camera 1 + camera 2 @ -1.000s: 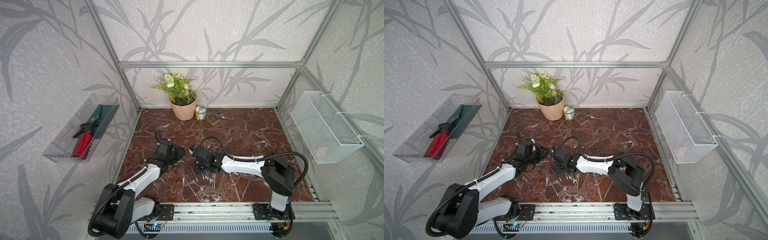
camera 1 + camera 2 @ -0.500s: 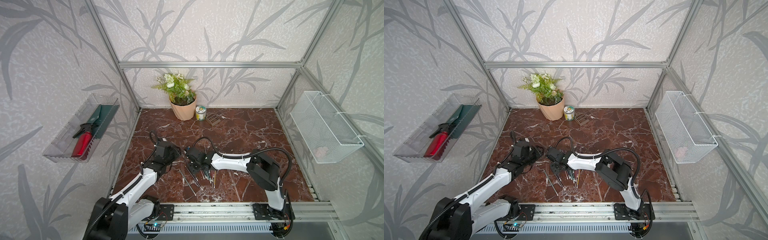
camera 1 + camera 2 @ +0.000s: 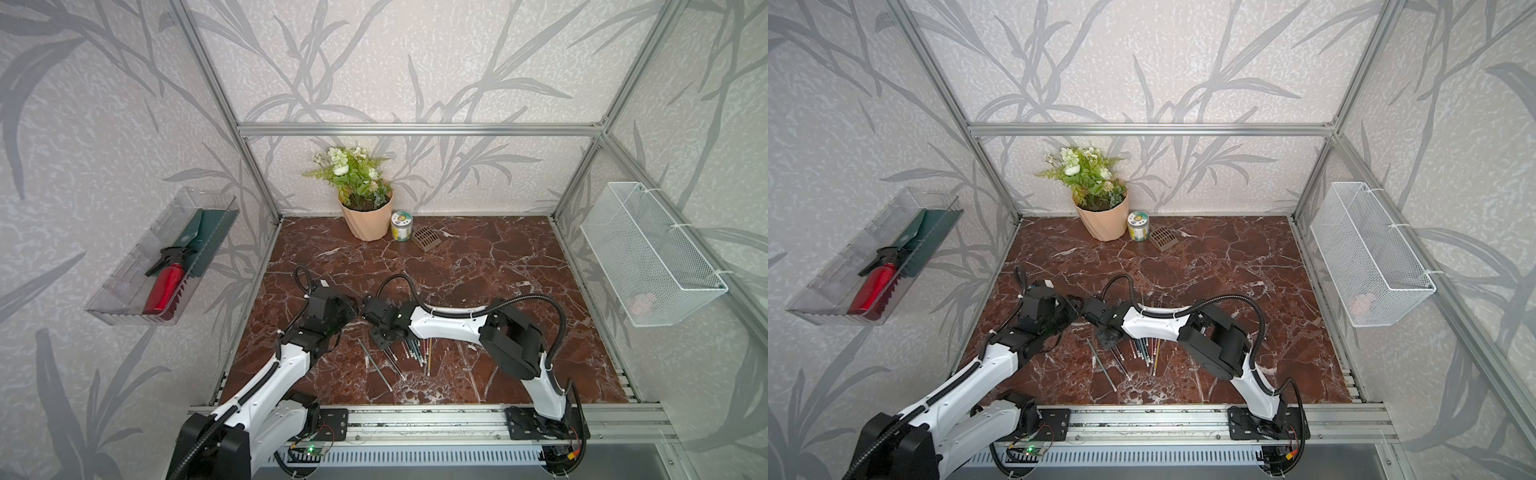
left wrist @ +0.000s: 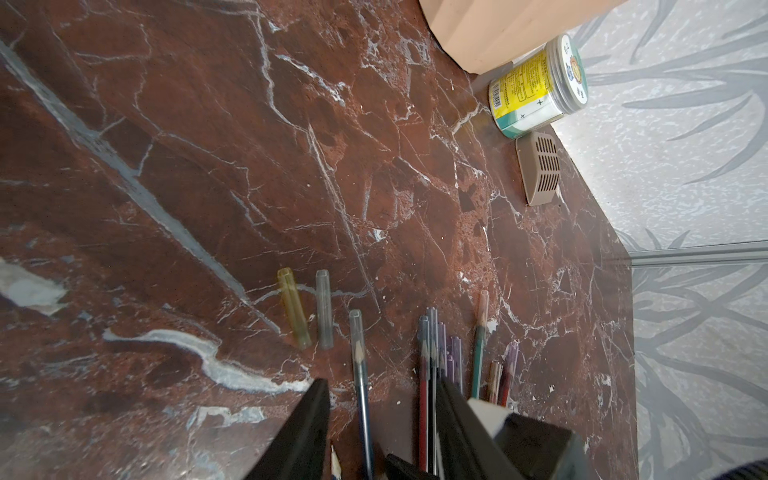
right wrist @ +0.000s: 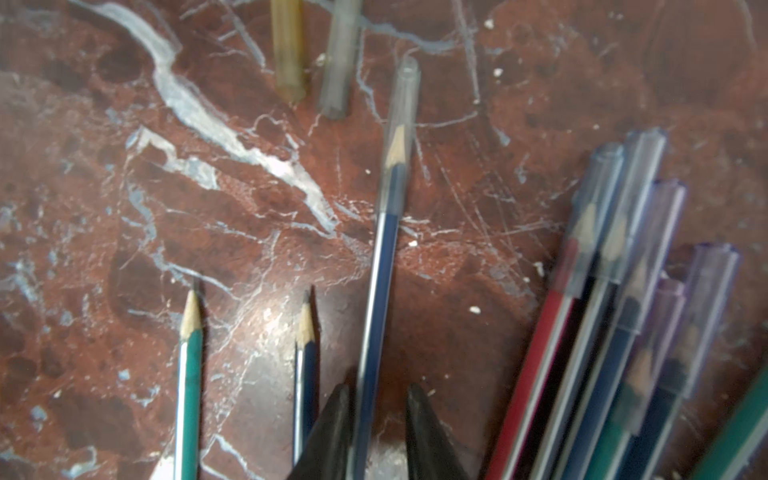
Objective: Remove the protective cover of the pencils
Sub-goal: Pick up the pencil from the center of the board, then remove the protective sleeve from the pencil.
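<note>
The right gripper (image 5: pixel 378 388) stands astride the barrel of a blue pencil (image 5: pixel 380 266), its jaws a little apart with floor showing on one side, so it is not visibly pinching. I judge it is placed there to anchor the barrel. The left gripper (image 4: pixel 382 382) hovers part open above the same pencil, probably lined up to close on its clear protective cover (image 4: pixel 355 328) and draw it off lengthwise. Two loose covers (image 4: pixel 293 311), one yellowish and one grey, lie side by side just beyond that tip; two bare pencils (image 5: pixel 189 374) rest beside the blue one, which suggests finished ones are set apart; the capped bundle (image 5: pixel 623 291) waits on the other side.

In both top views the pencils (image 3: pixel 409 353) fan out at 6 o'clock on the red-brown marble floor (image 3: pixel 478 266); a plant pot (image 3: pixel 368 220) and a can (image 3: pixel 402 225) sit at 12 o'clock; a clear tray (image 3: pixel 124 307) hangs at 9 o'clock and a wire basket (image 3: pixel 648 257) at 3 o'clock, on leaf-patterned walls.
</note>
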`<state>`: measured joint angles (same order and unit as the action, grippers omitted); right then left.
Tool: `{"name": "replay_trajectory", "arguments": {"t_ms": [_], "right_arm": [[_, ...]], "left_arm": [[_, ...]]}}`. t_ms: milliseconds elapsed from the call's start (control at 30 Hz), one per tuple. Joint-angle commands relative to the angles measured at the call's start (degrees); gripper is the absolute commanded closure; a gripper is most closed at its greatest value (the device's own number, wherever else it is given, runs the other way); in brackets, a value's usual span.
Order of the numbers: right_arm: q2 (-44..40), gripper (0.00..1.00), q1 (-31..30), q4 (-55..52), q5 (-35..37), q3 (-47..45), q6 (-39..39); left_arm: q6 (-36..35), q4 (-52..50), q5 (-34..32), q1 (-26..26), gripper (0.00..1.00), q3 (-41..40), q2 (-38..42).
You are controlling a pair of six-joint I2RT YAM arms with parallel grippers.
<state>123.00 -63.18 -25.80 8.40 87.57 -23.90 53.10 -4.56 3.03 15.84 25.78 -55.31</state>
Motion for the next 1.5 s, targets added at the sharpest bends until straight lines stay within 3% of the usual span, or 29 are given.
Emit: {"name": "replay_trajectory", "arguments": {"t_ms": [0,333,567,833,1200,1467], "right_arm": [[2.3,0.81,0.0,-4.5,2.5,1.2,0.1],[2.8,1.00,0.1,-2.9,0.6,0.9,-1.0],[-3.7,1.00,0.2,1.0,0.6,-3.3,-1.2],[-14.5,1.00,0.1,9.5,-2.0,-13.3,-1.8],[-17.1,1.00,-0.9,11.7,-4.2,-15.0,-1.9],[-17.4,1.00,-1.5,11.6,-3.4,-14.7,-1.7]], "left_arm": [[-0.1,-1.7,-1.6,-0.4,0.54,-1.0,1.9],[-0.1,-2.3,-1.1,-0.8,0.54,-1.5,3.9],[0.2,0.9,1.8,-0.9,0.54,-2.1,2.7],[1.1,10.5,10.3,-0.9,0.51,-2.7,-2.8],[3.6,20.7,19.0,-0.5,0.51,-1.1,-15.2],[4.1,22.0,20.0,-0.2,0.64,0.4,-19.8]]}}
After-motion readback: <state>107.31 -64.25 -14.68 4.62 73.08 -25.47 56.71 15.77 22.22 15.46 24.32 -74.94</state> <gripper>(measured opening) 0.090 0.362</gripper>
